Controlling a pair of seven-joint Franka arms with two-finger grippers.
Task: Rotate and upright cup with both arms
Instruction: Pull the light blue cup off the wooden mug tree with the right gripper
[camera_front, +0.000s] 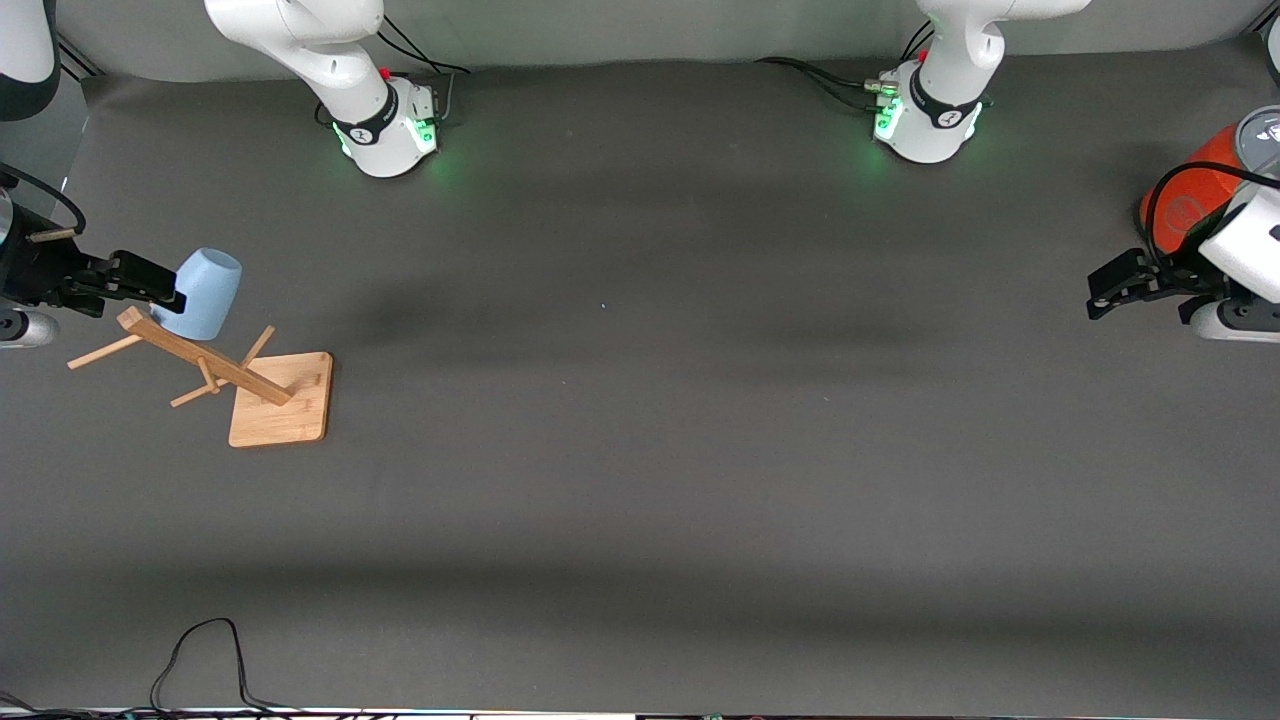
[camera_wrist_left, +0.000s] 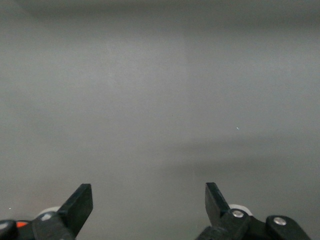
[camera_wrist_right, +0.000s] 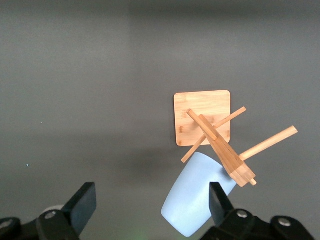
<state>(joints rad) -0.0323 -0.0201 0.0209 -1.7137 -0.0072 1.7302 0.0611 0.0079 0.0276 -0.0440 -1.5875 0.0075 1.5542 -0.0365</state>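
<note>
The pale-blue cup (camera_front: 203, 290) hangs tilted against the top of the wooden rack's post (camera_front: 200, 358), its closed end up and its mouth hidden. My right gripper (camera_front: 168, 286) is open beside the cup, on the side toward the right arm's end of the table. In the right wrist view the cup (camera_wrist_right: 196, 200) lies partly between the fingers of the right gripper (camera_wrist_right: 150, 205), close to one finger (camera_wrist_right: 218, 202); nothing is gripped. My left gripper (camera_front: 1102, 290) waits open over bare table at the left arm's end. The left wrist view shows its gripper (camera_wrist_left: 148, 202) with only table between the fingers.
The rack stands on a square wooden base (camera_front: 285, 415) with several pegs sticking out of the post. An orange-red can with a silver top (camera_front: 1188, 205) stands at the left arm's end, next to the left wrist. A black cable (camera_front: 200, 650) loops at the table's front edge.
</note>
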